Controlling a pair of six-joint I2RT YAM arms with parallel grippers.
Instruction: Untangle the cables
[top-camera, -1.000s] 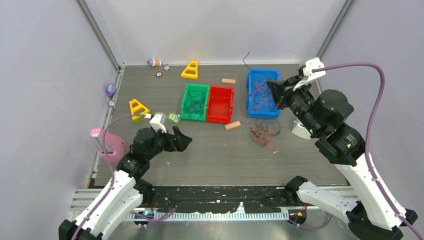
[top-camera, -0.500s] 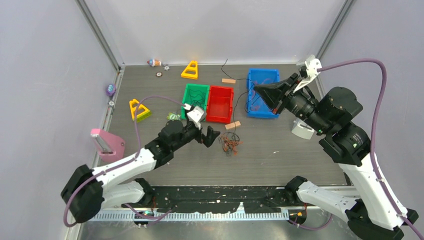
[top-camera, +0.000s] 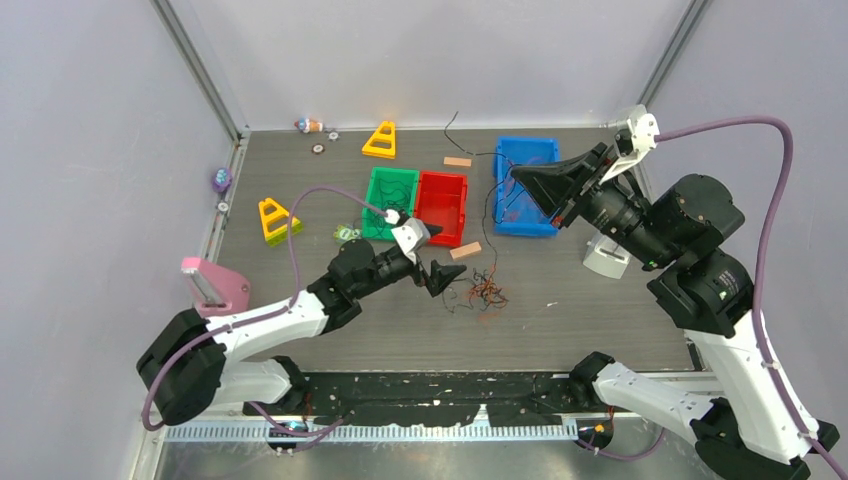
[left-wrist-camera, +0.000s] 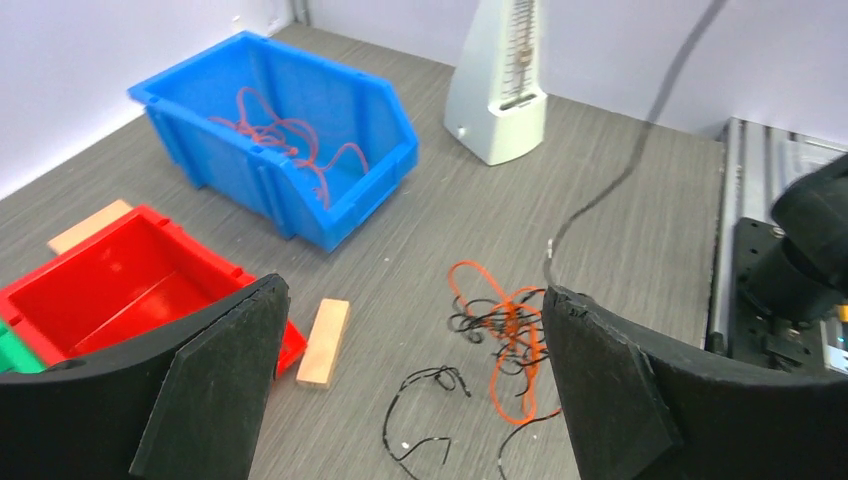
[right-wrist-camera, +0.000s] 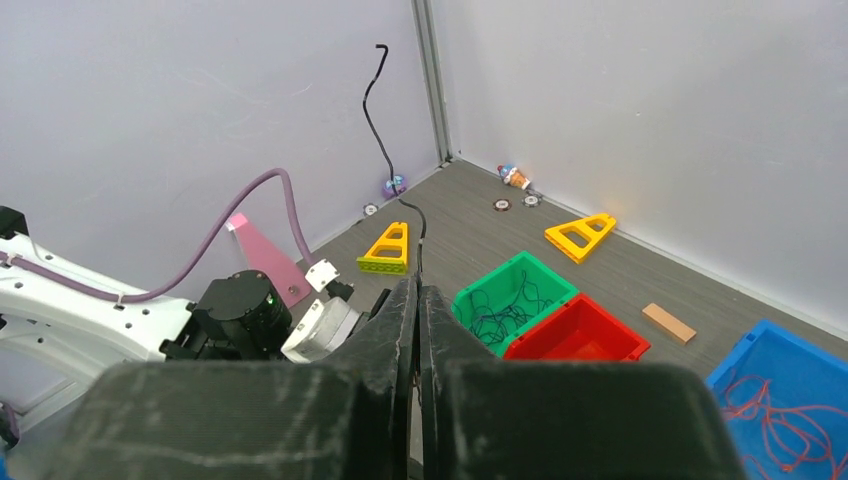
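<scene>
Now mid-separation: my right gripper (right-wrist-camera: 418, 296) is pressed together on a black cable strand (right-wrist-camera: 384, 120), held high at the top view's upper right. My left gripper (left-wrist-camera: 408, 335) hangs spread over the orange-and-black cable clump (left-wrist-camera: 500, 325), frame centre. Next, probably: pin the clump, draw the strand free.

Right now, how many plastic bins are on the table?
3. The green bin and the red bin sit side by side mid-table; the blue bin stands apart to their right. None appears hidden.
</scene>
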